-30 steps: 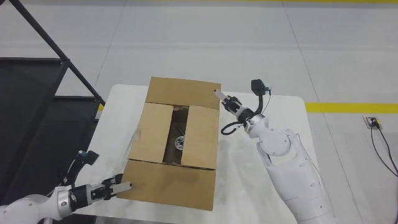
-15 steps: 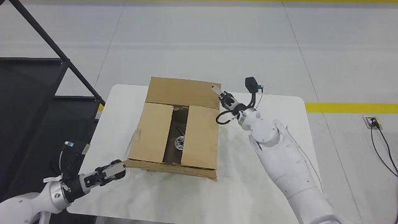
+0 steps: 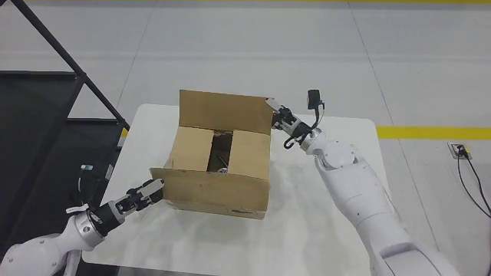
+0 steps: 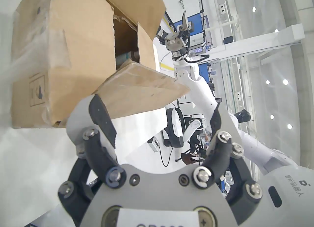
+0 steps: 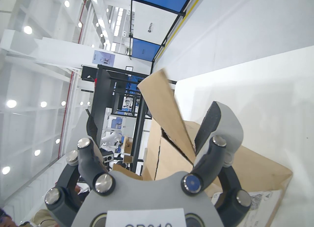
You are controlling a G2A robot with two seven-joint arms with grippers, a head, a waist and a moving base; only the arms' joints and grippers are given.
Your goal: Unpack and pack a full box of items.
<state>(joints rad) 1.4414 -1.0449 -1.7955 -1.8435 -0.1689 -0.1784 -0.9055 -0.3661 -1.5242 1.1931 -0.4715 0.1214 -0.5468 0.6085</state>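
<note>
Cardboard box (image 3: pixel 219 170) on white table (image 3: pixel 337 222)

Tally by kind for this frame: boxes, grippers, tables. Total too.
Cardboard box: 1
Grippers: 2 (left gripper, right gripper)
Table: 1
Total: 4. The items inside the box are mostly hidden under its inner flaps, so they are not counted.
</note>
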